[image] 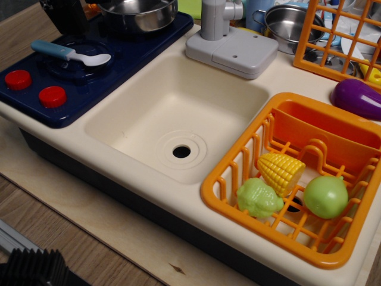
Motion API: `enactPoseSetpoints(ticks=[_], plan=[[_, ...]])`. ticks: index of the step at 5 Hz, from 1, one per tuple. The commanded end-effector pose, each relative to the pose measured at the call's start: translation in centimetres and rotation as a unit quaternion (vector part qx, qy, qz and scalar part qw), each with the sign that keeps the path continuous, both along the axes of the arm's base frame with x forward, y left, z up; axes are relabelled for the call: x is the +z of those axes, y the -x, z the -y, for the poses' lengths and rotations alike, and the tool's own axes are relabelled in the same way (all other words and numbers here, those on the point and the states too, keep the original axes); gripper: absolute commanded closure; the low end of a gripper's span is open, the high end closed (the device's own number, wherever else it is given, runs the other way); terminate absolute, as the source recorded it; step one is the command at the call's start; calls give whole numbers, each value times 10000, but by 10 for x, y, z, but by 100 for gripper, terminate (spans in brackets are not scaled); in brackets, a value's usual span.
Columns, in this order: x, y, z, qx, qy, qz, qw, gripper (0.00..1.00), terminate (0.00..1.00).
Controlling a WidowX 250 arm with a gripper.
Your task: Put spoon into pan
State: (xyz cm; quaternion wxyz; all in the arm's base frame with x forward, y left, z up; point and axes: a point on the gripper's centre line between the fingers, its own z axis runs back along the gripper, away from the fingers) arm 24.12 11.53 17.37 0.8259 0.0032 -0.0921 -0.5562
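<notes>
The spoon [71, 55], with a light blue handle and a white bowl, lies flat across the front burner of the dark blue toy stove [128, 56], bowl pointing right. The silver pan [140, 13] stands on the back burner, just behind the spoon, and is cut off by the top edge. A black shape at the top left [64, 15], behind the spoon and left of the pan, looks like my gripper. Its fingers do not show, so I cannot tell whether it is open or shut. It is not touching the spoon.
Two red knobs [36, 88] sit on the stove's front left. A cream sink [178, 113] with a grey faucet [229, 42] fills the middle. An orange dish basket [226, 179] at right holds toy corn [280, 171], a green vegetable and a green ball. A purple eggplant [357, 98] and an orange rack stand behind.
</notes>
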Motion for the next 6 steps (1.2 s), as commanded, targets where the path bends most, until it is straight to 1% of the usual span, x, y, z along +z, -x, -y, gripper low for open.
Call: enactPoseSetpoints(ticks=[1, 2, 4, 5, 6], plan=[[0, 0, 0, 0, 0, 0, 10000, 0, 0], [-12, 1, 4, 101, 28, 38, 9999, 0, 0], [-37, 10, 2, 177, 313, 259, 9990, 0, 0], [-43, 11, 0, 187, 359, 256, 9989, 0, 0], [-43, 11, 0, 159, 332, 245, 9990, 100, 0]])
